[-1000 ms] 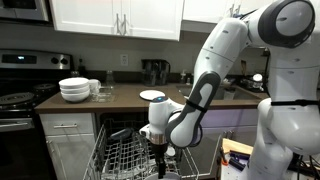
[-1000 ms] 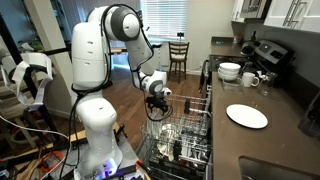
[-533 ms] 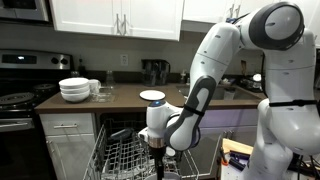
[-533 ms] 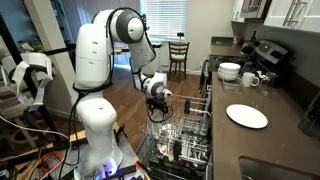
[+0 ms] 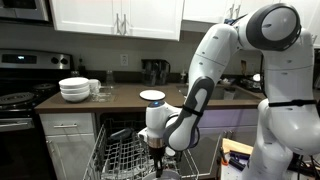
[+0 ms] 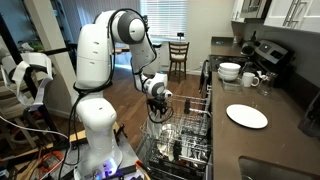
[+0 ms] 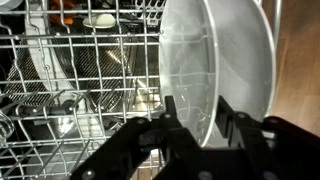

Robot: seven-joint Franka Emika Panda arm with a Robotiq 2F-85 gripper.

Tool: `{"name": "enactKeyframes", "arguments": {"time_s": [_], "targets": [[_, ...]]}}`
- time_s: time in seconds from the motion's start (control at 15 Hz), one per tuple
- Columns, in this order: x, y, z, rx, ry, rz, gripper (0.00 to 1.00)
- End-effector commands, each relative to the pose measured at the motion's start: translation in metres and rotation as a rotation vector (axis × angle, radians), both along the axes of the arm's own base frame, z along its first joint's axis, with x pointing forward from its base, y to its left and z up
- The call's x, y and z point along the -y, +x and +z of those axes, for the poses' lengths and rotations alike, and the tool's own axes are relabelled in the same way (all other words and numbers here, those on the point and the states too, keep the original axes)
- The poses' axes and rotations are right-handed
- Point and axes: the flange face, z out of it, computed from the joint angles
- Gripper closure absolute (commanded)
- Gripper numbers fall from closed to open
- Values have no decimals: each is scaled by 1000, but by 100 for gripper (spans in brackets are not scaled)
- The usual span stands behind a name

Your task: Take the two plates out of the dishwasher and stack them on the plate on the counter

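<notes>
In the wrist view a white plate [image 7: 225,60] stands on edge in the dishwasher's grey wire rack [image 7: 60,80]. My gripper [image 7: 200,125] straddles its lower rim with one finger on each side. The jaws are partly closed, and a small gap still shows between each finger and the rim. In both exterior views the gripper [image 5: 158,150] [image 6: 157,112] reaches down into the pulled-out rack of the dishwasher [image 5: 125,158] [image 6: 185,135]. A flat white plate [image 5: 152,96] [image 6: 246,116] lies on the dark counter [image 5: 120,102] [image 6: 290,135]. I cannot make out a second plate in the rack.
Stacked white bowls [image 5: 74,90] [image 6: 230,71] and mugs [image 6: 250,79] sit further along the counter, near the black stove [image 5: 15,100]. A few other items are in the rack [image 7: 100,20]. The white robot base [image 6: 95,130] stands beside the open dishwasher door.
The jaws have narrowed around the plate's rim. The arm has barely moved, and the plate stays in the rack.
</notes>
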Motion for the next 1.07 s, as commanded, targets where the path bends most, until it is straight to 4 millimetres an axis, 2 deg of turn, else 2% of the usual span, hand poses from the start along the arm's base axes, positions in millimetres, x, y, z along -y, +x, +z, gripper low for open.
{"name": "enactKeyframes", "arguments": {"time_s": [0.0,0.07,0.2,0.47,1.0], "targets": [[4,5,-1,-6,21,-6,88],[5,5,0,-13,28,-14,94],[7,5,5,-26,45,-21,99],[12,4,21,-64,97,-38,97],[33,8,89,-77,126,-39,98]]}}
